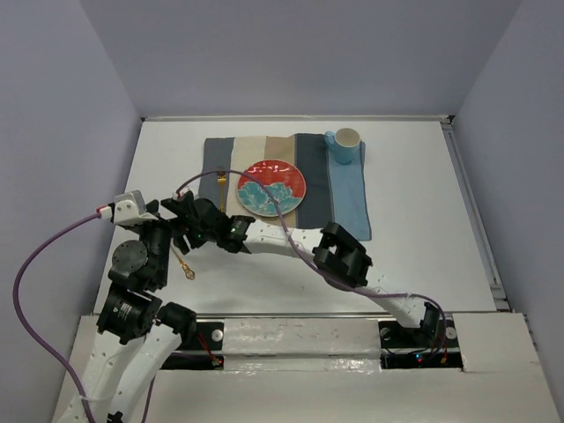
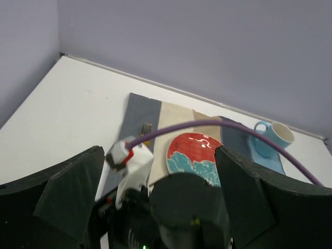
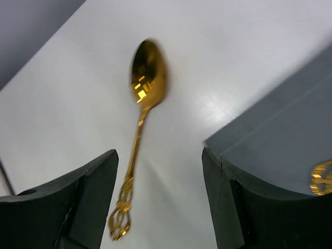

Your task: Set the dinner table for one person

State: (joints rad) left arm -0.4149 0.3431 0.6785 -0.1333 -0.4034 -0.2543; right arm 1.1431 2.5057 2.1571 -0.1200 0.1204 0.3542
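Note:
A gold spoon point(image 3: 140, 114) lies loose on the white dinner table point(image 1: 423, 220), just off the left edge of the striped cloth mat point(image 1: 348, 198). My right gripper point(image 3: 159, 166) is open above it; the spoon's handle end sits between the fingers, close to the left one, and nothing is gripped. From above, the spoon point(image 1: 185, 264) shows below my right gripper point(image 1: 182, 238). On the mat are a red and teal plate point(image 1: 271, 187), a gold fork point(image 1: 220, 189) left of the plate, and a blue cup point(image 1: 345, 145) at the far right corner. My left gripper point(image 2: 161, 207) is open behind the right wrist.
The right arm point(image 1: 344, 256) stretches across the table's front from right to left. Its purple cable point(image 2: 218, 124) arcs over the plate point(image 2: 194, 155). The mat's near corner point(image 3: 280, 140) lies right of the right gripper. Walls point(image 1: 291, 53) enclose the table.

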